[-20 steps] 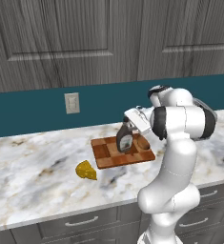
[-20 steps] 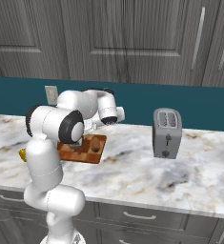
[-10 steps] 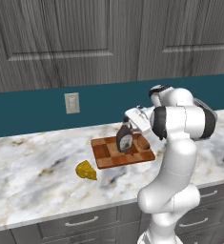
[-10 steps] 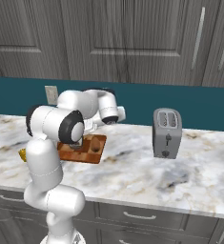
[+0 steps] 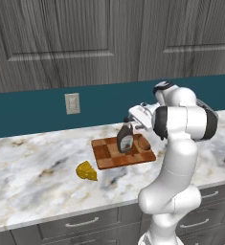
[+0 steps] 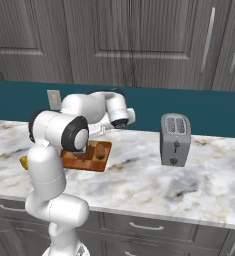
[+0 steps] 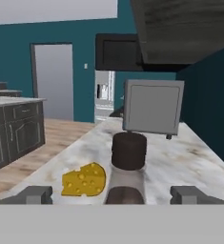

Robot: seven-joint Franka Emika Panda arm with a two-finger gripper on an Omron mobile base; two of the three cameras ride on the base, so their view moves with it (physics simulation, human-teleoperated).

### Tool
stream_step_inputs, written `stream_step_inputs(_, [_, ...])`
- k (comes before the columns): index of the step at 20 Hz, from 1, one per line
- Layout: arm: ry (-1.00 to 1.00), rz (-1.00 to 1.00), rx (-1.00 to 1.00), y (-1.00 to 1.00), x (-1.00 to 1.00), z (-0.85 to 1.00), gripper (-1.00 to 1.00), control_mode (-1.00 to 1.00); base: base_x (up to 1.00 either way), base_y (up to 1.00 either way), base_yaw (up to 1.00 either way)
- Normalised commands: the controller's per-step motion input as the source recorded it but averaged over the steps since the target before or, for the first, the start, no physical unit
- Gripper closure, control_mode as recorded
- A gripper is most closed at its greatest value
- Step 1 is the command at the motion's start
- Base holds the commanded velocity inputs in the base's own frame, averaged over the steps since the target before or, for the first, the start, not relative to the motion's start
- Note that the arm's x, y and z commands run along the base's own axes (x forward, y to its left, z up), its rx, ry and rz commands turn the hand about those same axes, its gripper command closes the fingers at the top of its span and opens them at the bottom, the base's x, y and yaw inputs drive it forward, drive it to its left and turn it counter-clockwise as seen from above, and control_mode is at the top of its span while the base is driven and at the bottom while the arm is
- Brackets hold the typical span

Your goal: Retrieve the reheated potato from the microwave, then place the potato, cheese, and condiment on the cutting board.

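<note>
The condiment bottle [image 5: 125, 139] stands upright on the patchwork wooden cutting board [image 5: 108, 156], with the tan potato [image 5: 143, 142] just to its right on the board. My gripper [image 5: 129, 125] sits at the bottle's neck, open. In the hand view its fingertips [image 7: 35, 194] stand wide on either side of the black-capped bottle [image 7: 128, 151], clear of it. The yellow cheese [image 5: 86, 171] lies on the marble counter left of the board, and also shows as the cheese [image 7: 84, 179] beside the bottle. The black microwave [image 7: 118, 51] hangs on the far wall.
A grey box appliance [image 7: 153, 106] stands on the counter beyond the bottle. A silver toaster [image 6: 175, 139] stands to the right of the board [image 6: 101, 155]. A wall outlet [image 5: 72, 103] is on the teal backsplash, under grey upper cabinets.
The jaws have spread apart and let go of the condiment bottle. The arm has moved slightly up and back; the bottle and the other things have stayed in place.
</note>
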Motion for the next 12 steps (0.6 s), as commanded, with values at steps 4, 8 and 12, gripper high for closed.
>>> stream_step_inputs(4, [0.03, 0.02, 0.00, -0.32, -0.01, 0.09, -1.00, -1.00, 0.00, 0.00, 0.00])
stream_step_inputs(8, [0.01, 0.01, 0.00, -0.28, -0.21, 0.01, -1.00, -1.00, 0.00, 0.00, 0.00])
stream_step_inputs(12, [-0.07, 0.00, -0.04, -0.06, -0.54, 0.00, -1.00, -1.00, 0.00, 0.00, 0.00])
